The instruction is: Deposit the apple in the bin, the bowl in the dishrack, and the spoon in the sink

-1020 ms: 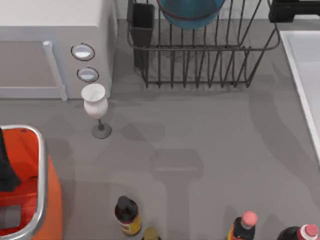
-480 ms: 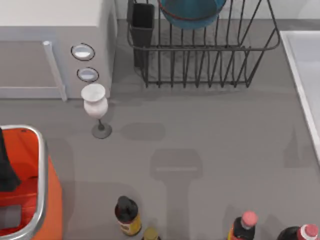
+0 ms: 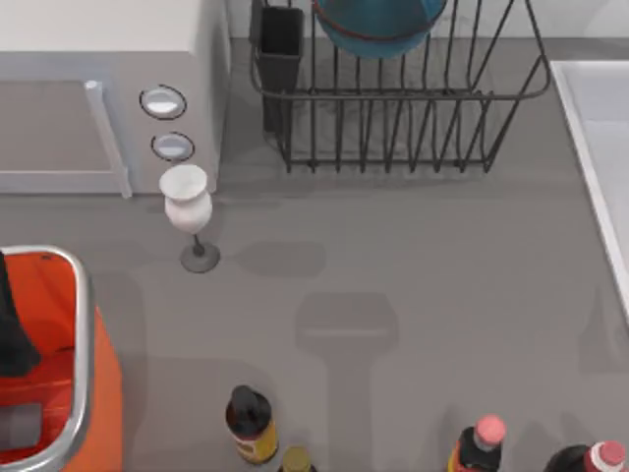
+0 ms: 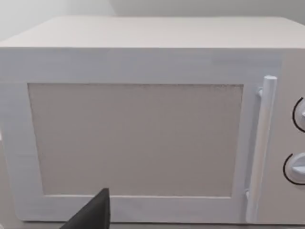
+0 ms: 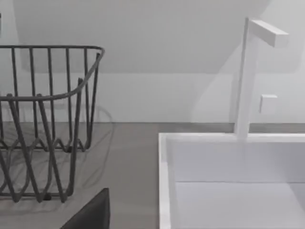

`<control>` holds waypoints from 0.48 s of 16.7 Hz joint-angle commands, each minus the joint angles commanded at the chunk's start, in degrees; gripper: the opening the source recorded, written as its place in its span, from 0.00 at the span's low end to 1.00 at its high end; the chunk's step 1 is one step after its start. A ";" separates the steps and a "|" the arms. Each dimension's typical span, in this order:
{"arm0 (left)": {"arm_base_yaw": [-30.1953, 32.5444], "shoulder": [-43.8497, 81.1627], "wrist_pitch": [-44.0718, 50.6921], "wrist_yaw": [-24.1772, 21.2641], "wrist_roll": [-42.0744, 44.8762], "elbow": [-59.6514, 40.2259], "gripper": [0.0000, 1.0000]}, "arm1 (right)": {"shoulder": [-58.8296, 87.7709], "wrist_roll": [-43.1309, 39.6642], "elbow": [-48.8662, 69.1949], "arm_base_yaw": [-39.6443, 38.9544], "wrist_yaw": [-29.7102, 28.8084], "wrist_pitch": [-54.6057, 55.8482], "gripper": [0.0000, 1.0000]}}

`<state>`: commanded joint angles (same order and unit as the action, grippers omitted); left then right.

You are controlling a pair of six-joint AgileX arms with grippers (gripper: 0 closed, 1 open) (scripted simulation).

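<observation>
One bowl, teal with a reddish rim, sits in the one dishrack at the top of the table, beside the rack's single black cutlery cup. One orange bin with a silver rim stands at the lower left, and a dark part of the left arm hangs over it; whether that arm's gripper is released or clenched cannot be told. One sink lies along the right edge, and the right wrist view faces its white rim and one faucet. One white microwave carries two round knobs, with one white goblet just in front. Four bottles line the lower edge, two with pink-red caps.
</observation>
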<state>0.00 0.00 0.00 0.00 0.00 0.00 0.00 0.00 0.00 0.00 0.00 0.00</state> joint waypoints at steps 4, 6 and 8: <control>0.00 0.00 0.00 0.00 0.00 0.00 1.00 | 0.23 -0.01 0.13 -0.18 -0.09 0.09 1.00; 0.00 0.00 0.00 0.00 0.00 0.00 1.00 | 0.66 -0.58 0.39 -0.07 -0.06 -0.24 1.00; 0.00 0.00 0.00 0.00 0.00 0.00 1.00 | 2.91 -3.50 1.83 0.53 0.01 -1.96 1.00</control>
<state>0.00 0.00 0.00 0.00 0.00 0.00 2.91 -3.50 1.83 0.53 0.01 -1.96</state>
